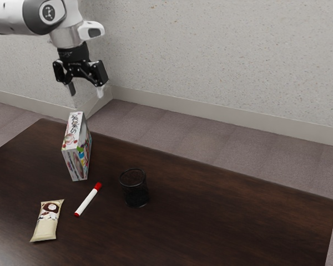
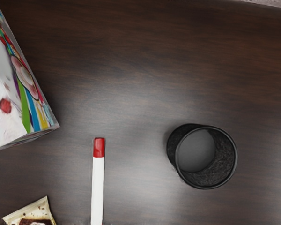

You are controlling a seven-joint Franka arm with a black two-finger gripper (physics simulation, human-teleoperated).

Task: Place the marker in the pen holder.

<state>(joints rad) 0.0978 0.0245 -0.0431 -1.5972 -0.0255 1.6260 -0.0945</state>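
High above the table, the black gripper [image 1: 86,90] stands open in the exterior view, its two fingers wide apart with nothing between them. A white marker [image 1: 87,200] with red ends lies flat on the table, beside the black mesh pen holder [image 1: 135,188], which is upright. In the wrist view the marker [image 2: 98,183] lies apart from the pen holder [image 2: 206,157], whose round opening faces up with no marker inside.
A colourful box [image 1: 77,146] stands upright on the dark wooden table [image 1: 222,205], behind the marker and below the gripper. A cream snack packet [image 1: 47,220] lies near the marker, toward the exterior view's left.
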